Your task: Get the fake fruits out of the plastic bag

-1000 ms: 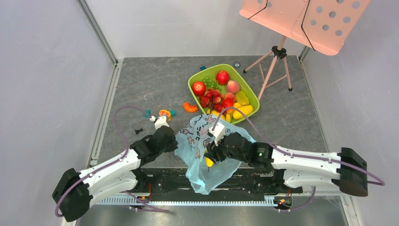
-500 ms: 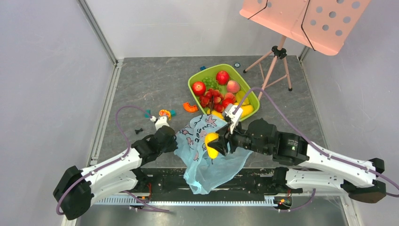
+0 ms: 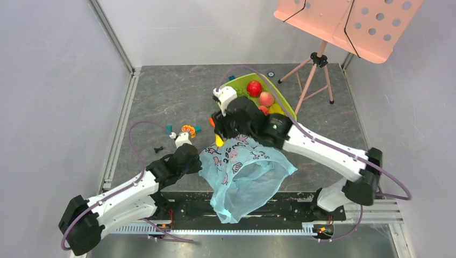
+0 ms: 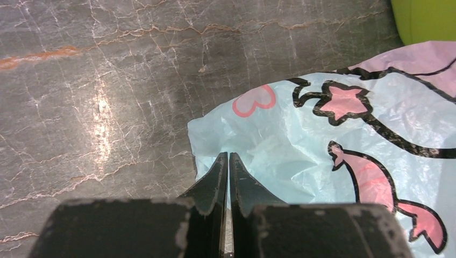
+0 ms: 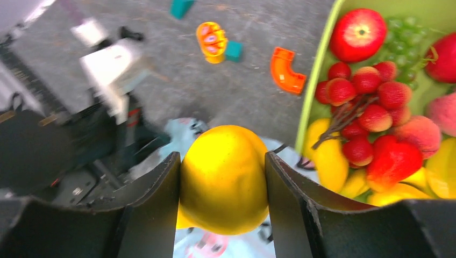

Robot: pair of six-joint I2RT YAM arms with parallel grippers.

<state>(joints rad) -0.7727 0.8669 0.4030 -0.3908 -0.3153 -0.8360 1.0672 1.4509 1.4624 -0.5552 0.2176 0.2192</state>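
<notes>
Item: yellow fake fruit, clamped in right pincer over plastic bag, at 7 o'clock of green tray; left pincer closed on bag edge; risk: glossy skin slips, fruit drops short.

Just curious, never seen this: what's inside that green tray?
Toy fruits: a red apple, green grapes, a bunch of small red berries, a peach and yellow pieces. From above, the right arm hides most of the green tray; whatever lies under the pile cannot be seen.

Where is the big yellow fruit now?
In the right wrist view, the yellow fruit sits clamped in the right end effector, above the plastic bag, left of the green tray.
</notes>
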